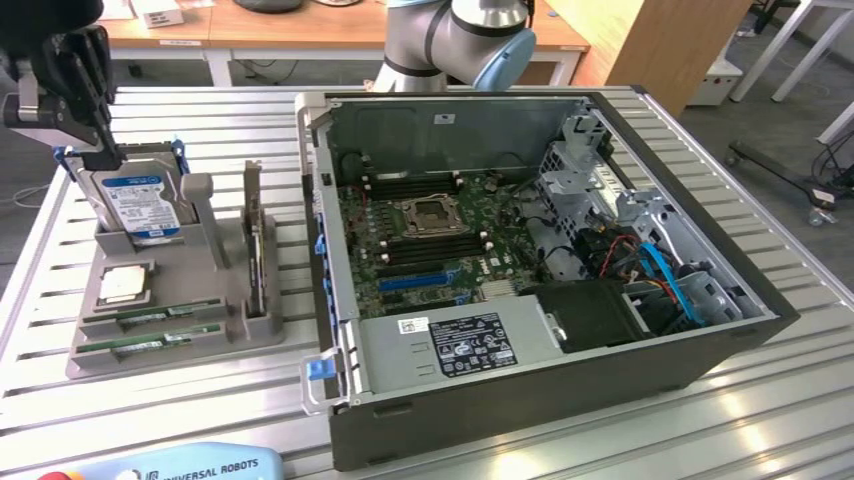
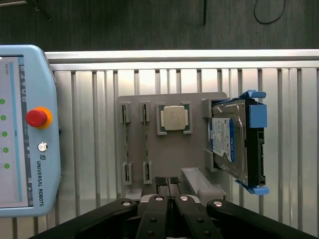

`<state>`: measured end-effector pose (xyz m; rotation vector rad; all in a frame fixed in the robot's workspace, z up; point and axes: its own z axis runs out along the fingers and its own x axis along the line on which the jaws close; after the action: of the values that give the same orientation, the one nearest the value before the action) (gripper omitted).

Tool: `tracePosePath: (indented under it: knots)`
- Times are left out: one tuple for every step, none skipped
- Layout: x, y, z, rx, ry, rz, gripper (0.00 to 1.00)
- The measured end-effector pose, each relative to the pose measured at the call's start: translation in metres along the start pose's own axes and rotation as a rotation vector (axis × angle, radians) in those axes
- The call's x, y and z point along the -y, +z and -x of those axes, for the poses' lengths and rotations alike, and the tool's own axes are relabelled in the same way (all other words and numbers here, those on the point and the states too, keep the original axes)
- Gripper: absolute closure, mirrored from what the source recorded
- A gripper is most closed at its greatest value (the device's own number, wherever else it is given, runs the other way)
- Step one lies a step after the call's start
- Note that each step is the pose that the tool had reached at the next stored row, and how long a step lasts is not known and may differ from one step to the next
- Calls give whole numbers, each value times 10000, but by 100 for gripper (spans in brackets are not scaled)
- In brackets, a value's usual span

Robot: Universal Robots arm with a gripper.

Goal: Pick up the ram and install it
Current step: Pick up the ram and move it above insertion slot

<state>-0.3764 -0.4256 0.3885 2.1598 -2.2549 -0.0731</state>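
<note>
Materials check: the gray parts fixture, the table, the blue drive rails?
The fixture looks like matte gray plastic with no glint, possibly printed. The table is bare slatted metal with bright reflections, likely aluminium. The blue drive rails look like smooth moulded plastic.

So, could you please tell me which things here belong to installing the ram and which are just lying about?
For the job:
- ram sticks in the grey holder
- gripper, shut, over the holder
- open computer case with its motherboard

Lying about:
- hard drive
- processor chip
- teach pendant
</note>
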Motion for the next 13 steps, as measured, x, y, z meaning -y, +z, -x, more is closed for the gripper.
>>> tracePosePath:
  knots:
    - [0, 4, 0, -1, 0, 2, 90]
    - [0, 9, -1, -1, 0, 2, 90]
    - [0, 15, -1, -1, 0, 2, 90]
    - [1, 23, -1, -1, 0, 1, 90]
    - [1, 31, -1, 0, 0, 1, 90]
    - [2, 39, -1, -1, 0, 2, 90]
    - [2, 48, -1, -1, 0, 1, 90]
    - [3, 59, -2, 0, -1, 1, 90]
    - [3, 68, -2, -1, 0, 1, 90]
    - [3, 78, -2, -1, 0, 2, 90]
    - [4, 88, -2, -1, 0, 1, 90]
    - [4, 97, -2, -2, 0, 2, 90]
    - [5, 107, -2, -1, 0, 2, 90]
